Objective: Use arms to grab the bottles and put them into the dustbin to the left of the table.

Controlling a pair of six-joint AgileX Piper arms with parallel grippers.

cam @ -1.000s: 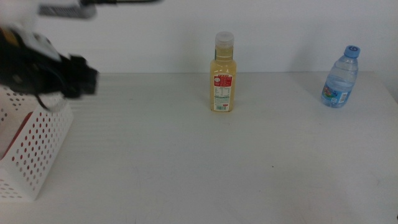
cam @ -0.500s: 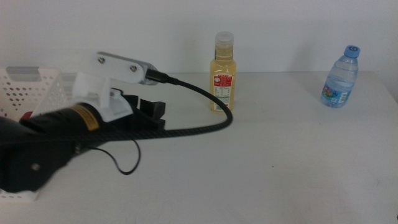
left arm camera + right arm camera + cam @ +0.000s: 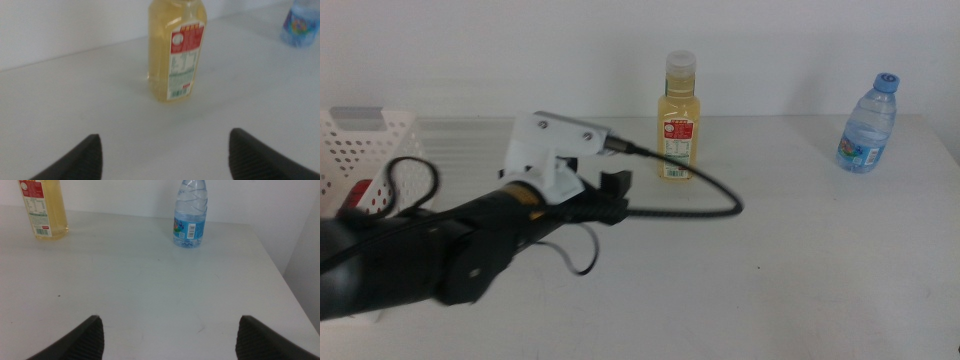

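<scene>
The tall yellow juice bottle with a white cap stands upright at the back middle of the table. My left gripper reaches in from the left, open and empty, a short way in front and left of it. In the left wrist view the juice bottle stands ahead between my wide-open jaws. The small clear water bottle with a blue cap stands at the back right. The white perforated dustbin sits at the far left, with a red can partly showing inside. My right gripper is open and empty, out of the middle view.
The right wrist view shows the water bottle and the juice bottle far ahead on the white table, with the table's right edge close by. A black cable loops from the left arm over the table.
My left arm has swung from over the dustbin rightward across the table, and its gripper now sits close to the juice bottle. The bottles have not moved.
</scene>
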